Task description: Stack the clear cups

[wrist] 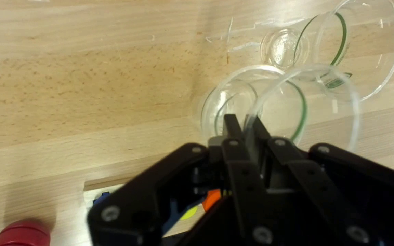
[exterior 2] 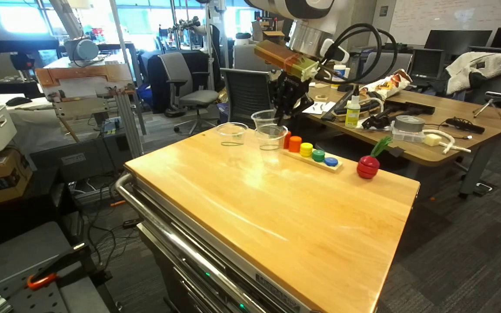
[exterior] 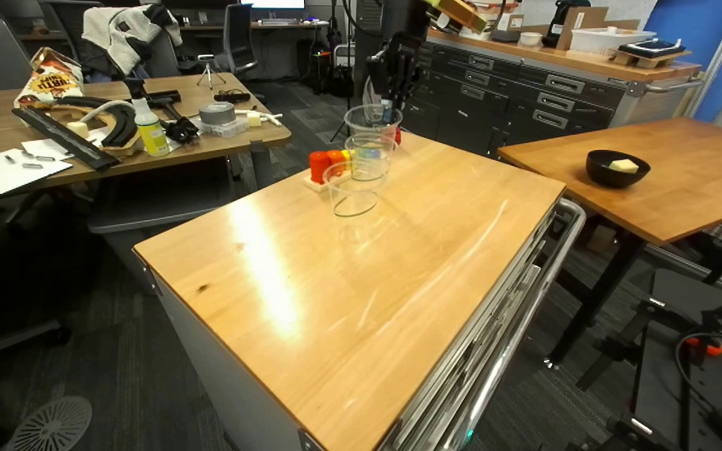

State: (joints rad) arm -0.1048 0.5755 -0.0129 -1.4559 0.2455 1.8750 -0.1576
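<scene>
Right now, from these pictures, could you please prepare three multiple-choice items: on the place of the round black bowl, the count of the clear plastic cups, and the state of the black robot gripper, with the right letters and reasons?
1. Where is the round black bowl?
A) On the floor.
B) On a separate brown wooden table.
C) On a chair.

2. How many clear plastic cups are visible?
A) One.
B) Six.
C) Three.

3. What is the state of the black robot gripper?
A) Closed on a cup's wall.
B) Wide open, holding nothing.
C) Out of every view.

1: B, as an exterior view shows the bowl there.
2: C, as the wrist view shows three rims.
3: A, as in the wrist view the wall of the held cup passes between its two close-set fingers.
</scene>
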